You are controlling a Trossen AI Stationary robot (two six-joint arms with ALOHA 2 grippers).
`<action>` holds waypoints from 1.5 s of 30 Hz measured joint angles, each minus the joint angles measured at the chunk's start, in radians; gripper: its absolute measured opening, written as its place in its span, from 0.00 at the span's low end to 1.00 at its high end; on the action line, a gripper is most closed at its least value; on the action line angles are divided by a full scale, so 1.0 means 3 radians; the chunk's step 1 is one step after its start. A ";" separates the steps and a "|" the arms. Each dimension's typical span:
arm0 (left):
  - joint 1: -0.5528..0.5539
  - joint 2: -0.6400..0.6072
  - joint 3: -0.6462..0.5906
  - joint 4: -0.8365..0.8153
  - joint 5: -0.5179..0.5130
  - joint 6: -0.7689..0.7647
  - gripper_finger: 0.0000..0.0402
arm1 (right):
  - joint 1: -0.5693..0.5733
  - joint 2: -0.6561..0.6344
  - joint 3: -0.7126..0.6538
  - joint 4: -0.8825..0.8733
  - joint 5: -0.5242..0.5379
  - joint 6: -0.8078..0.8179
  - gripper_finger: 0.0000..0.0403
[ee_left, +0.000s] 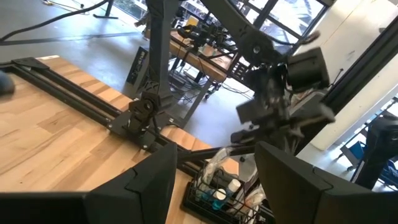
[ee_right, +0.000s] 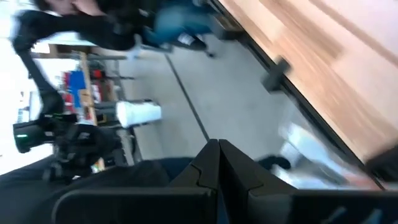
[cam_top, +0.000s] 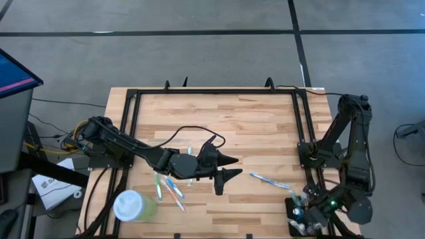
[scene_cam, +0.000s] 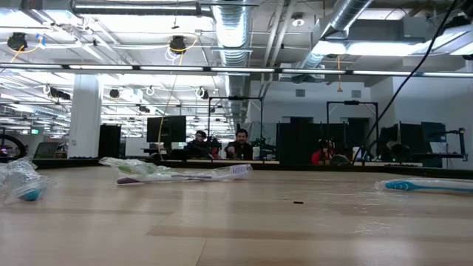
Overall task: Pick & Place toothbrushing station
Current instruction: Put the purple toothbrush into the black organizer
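The toothbrushing station, a small black slotted holder with several items standing in it, rests on the table's near right corner. It also shows in the left wrist view. My right gripper is well above it, and its fingers are closed together with nothing visible between them. My left gripper is open and empty over the table's middle, pointing toward the right edge. Wrapped toothbrushes lie on the table near the left gripper, and one more toothbrush lies further toward the right edge. My right gripper is shut high over the holder, angled well off straight down. It does not touch the holder.
A pale green cup with a white lid stands near the table's near left corner. A black frame rail runs along the table's edges. In the low view, wrapped toothbrushes and a blue one lie flat on the wood. People sit in the room beyond.
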 joint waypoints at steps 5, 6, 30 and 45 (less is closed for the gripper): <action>0.0013 0.0000 0.0000 -0.0002 0.0004 0.0000 0.53 | -0.0011 -0.0171 0.0070 0.0001 0.0195 -0.0418 0.00; 0.0013 0.0000 0.0000 -0.0002 0.0005 0.0000 0.53 | -0.0025 -0.0203 0.0087 -0.0002 0.0213 -0.0507 0.00; 0.0124 -0.0004 0.0001 -0.1358 0.0167 -0.0427 0.53 | -0.1288 -0.0596 0.0480 0.0092 -0.0503 -0.2660 0.00; 0.0548 -0.0004 -0.0342 -0.1750 0.0692 -0.0886 0.53 | -0.2738 -0.0589 0.0480 0.0056 -0.2308 -0.3595 0.09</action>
